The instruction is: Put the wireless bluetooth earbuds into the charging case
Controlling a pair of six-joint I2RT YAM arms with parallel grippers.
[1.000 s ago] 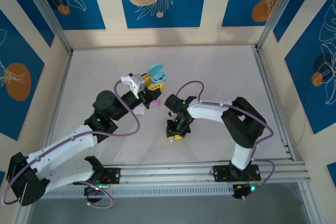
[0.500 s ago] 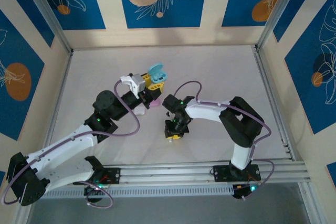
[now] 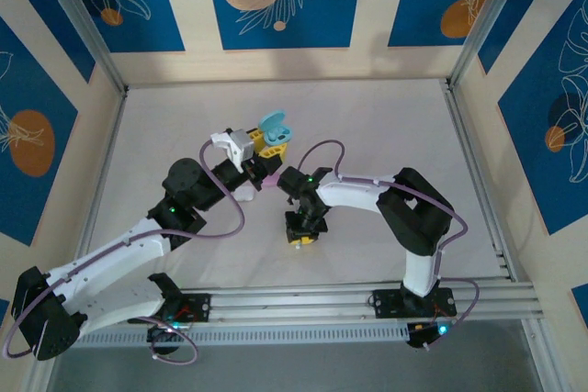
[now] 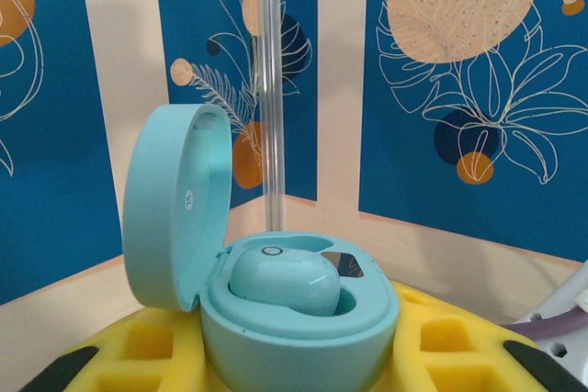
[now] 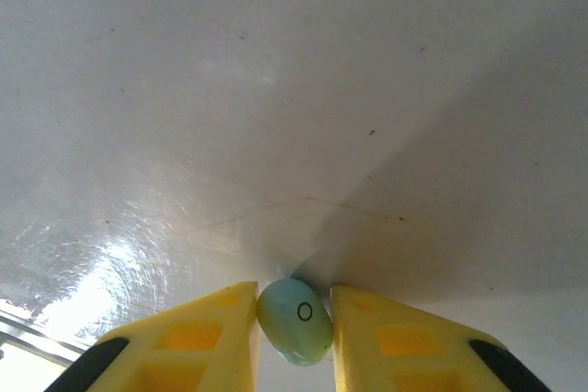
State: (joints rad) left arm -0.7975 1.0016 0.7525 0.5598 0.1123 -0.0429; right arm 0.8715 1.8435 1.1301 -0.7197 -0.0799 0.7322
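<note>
My left gripper (image 3: 268, 145) holds a light blue charging case (image 4: 299, 319) between its yellow fingers (image 4: 138, 346), raised above the table. The case's lid (image 4: 175, 204) stands open to the left. One light blue earbud (image 4: 285, 280) sits in the left well, and the well beside it is empty. In the top view the case (image 3: 274, 126) shows at the gripper's tip. My right gripper (image 5: 294, 330) points down at the white table, shut on a second light blue earbud (image 5: 296, 320) marked with a small ring. The earbud rests on or just above the surface.
A small pink object (image 3: 273, 178) and a white one (image 3: 244, 196) lie on the table (image 3: 386, 126) under the left arm, close to the right wrist. Patterned blue walls and metal posts enclose the table on three sides.
The right gripper's jaws have narrowed onto the light blue earbud, and that arm has shifted slightly left. The left arm and the case have stayed still.
</note>
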